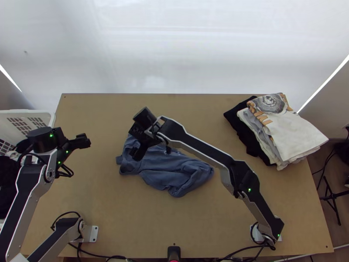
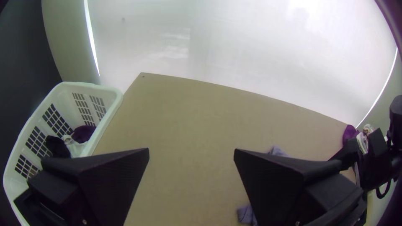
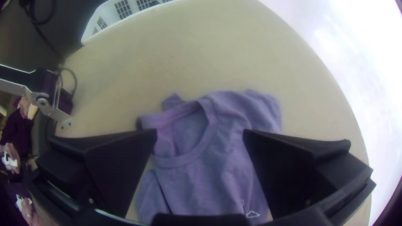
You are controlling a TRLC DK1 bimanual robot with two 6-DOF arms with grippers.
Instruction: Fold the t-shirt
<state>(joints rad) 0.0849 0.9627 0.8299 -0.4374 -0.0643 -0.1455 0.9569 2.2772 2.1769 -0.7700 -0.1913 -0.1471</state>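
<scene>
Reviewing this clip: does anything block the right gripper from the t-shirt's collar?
Nothing visible does. The right gripper is open over the t-shirt, its collar in plain view between the fingers.

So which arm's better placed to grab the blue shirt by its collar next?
Probably the right. Its gripper hangs open over the collar end of the shirt, while the left gripper, also open, is off to the shirt's side, near the laundry basket.

Folded clothes (image 1: 299, 137) lie stacked on the table (image 1: 196, 227), a white basket (image 2: 111, 89) beside it.
</scene>
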